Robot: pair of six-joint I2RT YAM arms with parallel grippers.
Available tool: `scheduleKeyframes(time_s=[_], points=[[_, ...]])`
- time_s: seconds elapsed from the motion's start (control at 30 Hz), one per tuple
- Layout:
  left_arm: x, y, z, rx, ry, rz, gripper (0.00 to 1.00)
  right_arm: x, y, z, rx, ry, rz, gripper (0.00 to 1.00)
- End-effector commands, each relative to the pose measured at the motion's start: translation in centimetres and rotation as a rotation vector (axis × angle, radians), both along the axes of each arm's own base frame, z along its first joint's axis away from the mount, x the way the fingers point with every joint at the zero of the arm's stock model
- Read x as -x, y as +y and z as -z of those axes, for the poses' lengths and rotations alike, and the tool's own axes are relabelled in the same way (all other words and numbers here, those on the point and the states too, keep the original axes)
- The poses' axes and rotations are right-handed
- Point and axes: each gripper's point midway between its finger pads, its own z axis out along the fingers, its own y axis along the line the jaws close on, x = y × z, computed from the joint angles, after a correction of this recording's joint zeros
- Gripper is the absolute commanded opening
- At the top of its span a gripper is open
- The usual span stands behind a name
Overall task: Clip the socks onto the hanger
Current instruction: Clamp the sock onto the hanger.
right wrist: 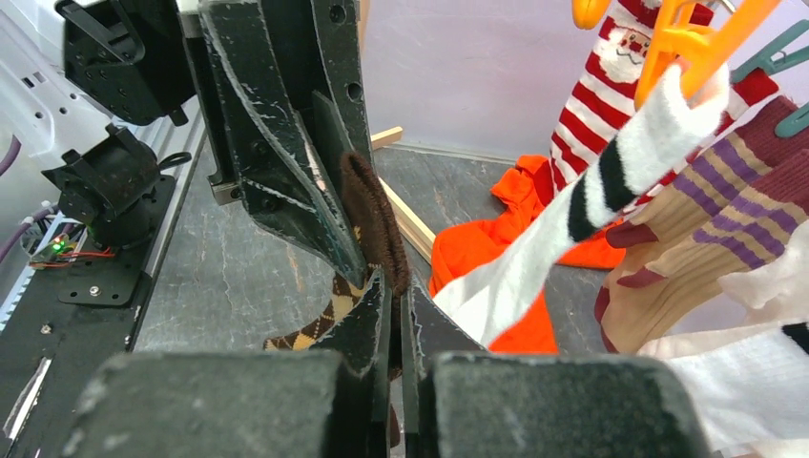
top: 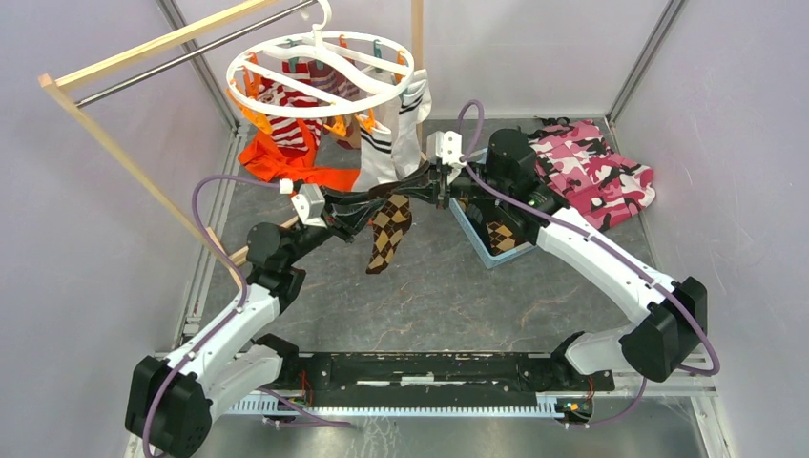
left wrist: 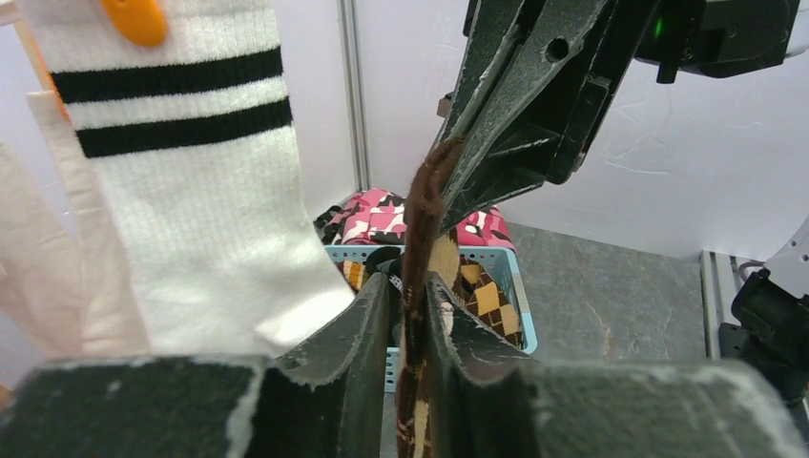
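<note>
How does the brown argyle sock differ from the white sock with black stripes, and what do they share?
The brown argyle sock is gripped by the left gripper and right gripper; the white sock with black stripes hangs from an orange clip on the hanger. The argyle sock has brown-and-tan diamonds; the white sock has black bands. Both are soft socks hanging down.

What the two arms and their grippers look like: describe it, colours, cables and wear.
The left arm and right arm match: white shells, black joints, bulky black motors at the base. A purple cable loops along each. Each wrist carries a small white block. The left gripper and right gripper have flat black fingers, scuffed pale along the edges.
</note>
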Motion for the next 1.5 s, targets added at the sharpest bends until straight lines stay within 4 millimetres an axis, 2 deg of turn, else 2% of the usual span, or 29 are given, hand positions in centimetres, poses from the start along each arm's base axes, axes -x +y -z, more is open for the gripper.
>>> scheduleKeyframes(time_s=[0.0,0.07,0.1,0.17,0.3,0.37,0.43,0.53,0.67,0.77,0.97,1.03,1.13,1.23,1.33,1.47], points=[[-0.3,0.6,-0.5,0.007,-0.033,-0.024,0.2,0.2,0.3,-3.3,-0.065,-0.048,-0.021,0.0],[-0.2,0.6,-0.3,-0.001,-0.034,-0.014,0.04,0.1,0.4,-3.4,-0.067,-0.044,-0.019,0.0],[-0.2,0.6,-0.2,0.0,-0.029,-0.013,0.03,0.0,0.4,-3.4,-0.067,-0.04,-0.017,0.0],[-0.3,1.0,-0.1,0.003,-0.019,-0.02,0.02,-0.3,0.5,-3.2,-0.063,-0.03,-0.016,0.02],[-0.6,2.0,0.3,0.011,0.007,-0.049,0.02,-0.4,0.6,-3.3,-0.059,-0.033,-0.015,0.31],[-0.6,2.3,0.7,0.003,0.016,-0.052,0.02,-0.5,0.6,-3.8,-0.062,-0.053,-0.013,0.39],[-0.6,2.6,1.1,-0.003,0.024,-0.053,0.02,-0.7,0.6,-4.5,-0.071,-0.071,-0.004,0.45],[-0.6,2.8,1.6,-0.012,0.033,-0.046,0.02,-0.8,0.6,-5.9,-0.091,-0.106,-0.002,0.49],[-0.6,3.2,1.9,-0.012,0.032,-0.055,0.02,-0.1,0.9,-7.4,-0.119,-0.153,-0.031,0.5],[-0.8,3.2,2.1,-0.011,0.029,-0.055,0.02,0.4,2.3,-7.7,-0.108,-0.181,-0.021,0.49],[-1.3,3.2,2.1,-0.006,0.016,-0.041,0.02,1.9,5.9,-8.9,-0.132,-0.199,-0.005,0.38],[-1.3,3.2,2.1,-0.005,0.012,-0.033,0.02,1.9,7.2,-9.2,-0.145,-0.197,0.019,0.31],[-1.5,3.2,2.2,-0.002,0.008,-0.023,0.02,0.4,9.2,-8.9,-0.136,-0.162,0.105,0.25],[-1.5,3.2,2.1,0.001,0.003,-0.016,0.02,-2.2,10.6,-8.5,-0.13,-0.093,0.205,0.22],[-1.2,3.4,2.0,0.002,-0.001,-0.012,0.02,-3.8,10.7,-8.7,-0.153,-0.082,0.278,0.22],[-0.2,3.1,1.8,-0.008,0.005,0.032,0.02,-4.1,9.7,-8.8,-0.147,-0.122,0.318,0.25]])
